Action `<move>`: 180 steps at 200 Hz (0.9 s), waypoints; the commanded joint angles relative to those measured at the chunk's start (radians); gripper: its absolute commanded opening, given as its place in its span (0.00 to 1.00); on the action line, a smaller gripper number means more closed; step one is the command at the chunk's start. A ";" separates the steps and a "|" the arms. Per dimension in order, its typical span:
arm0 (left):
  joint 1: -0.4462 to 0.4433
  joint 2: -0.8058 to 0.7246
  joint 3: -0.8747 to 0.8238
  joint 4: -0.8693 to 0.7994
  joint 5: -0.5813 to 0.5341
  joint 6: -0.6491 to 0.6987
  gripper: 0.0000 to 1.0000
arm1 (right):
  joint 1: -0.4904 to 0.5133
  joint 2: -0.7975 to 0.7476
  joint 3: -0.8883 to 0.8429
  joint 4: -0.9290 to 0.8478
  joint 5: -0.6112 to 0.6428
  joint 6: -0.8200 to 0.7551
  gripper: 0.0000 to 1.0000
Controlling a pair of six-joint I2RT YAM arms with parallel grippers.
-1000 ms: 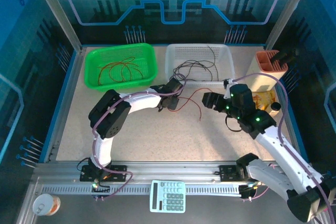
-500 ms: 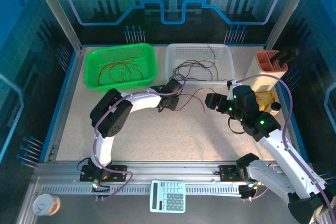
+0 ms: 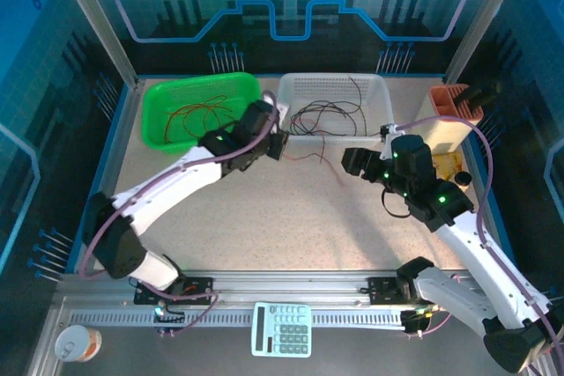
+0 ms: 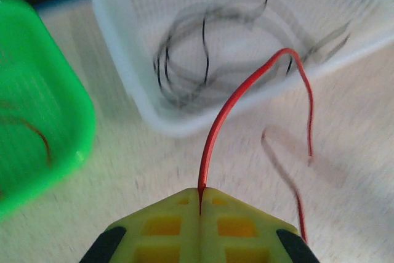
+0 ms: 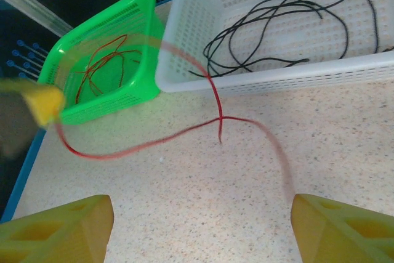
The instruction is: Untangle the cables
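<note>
My left gripper (image 3: 280,143) (image 4: 200,200) is shut on a red cable (image 4: 245,92) partway along it, between the green basket (image 3: 199,143) and the white basket (image 3: 335,137). That red cable (image 5: 154,141) trails loose and blurred across the table, and its two free parts cross in front of the white basket. Several black cables (image 3: 328,114) (image 5: 277,23) lie curled in the white basket. More red cables (image 3: 199,116) (image 5: 101,66) lie in the green basket. My right gripper (image 3: 352,163) (image 5: 202,214) stands open above the bare table, just to the right of the red cable, with nothing between its fingers.
A tan holder (image 3: 451,117) and a yellow packet (image 3: 446,165) sit at the right edge beside the right arm. A calculator (image 3: 282,329) and a cup (image 3: 77,342) lie on the near rail. A blue border rings the table.
The left arm has stretched out and carried its gripper up and left toward the green basket, dragging the red cable along. The right gripper has barely moved.
</note>
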 commanded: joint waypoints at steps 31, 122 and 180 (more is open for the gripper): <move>0.225 -0.033 0.186 -0.040 0.078 0.103 0.00 | 0.071 0.064 0.092 0.042 -0.016 -0.004 0.77; 0.611 0.205 0.451 0.150 0.131 0.046 0.00 | 0.109 0.160 0.166 0.029 -0.005 -0.046 0.77; 0.640 0.215 0.204 0.197 0.165 0.055 0.00 | 0.109 0.175 0.143 0.053 0.010 -0.043 0.77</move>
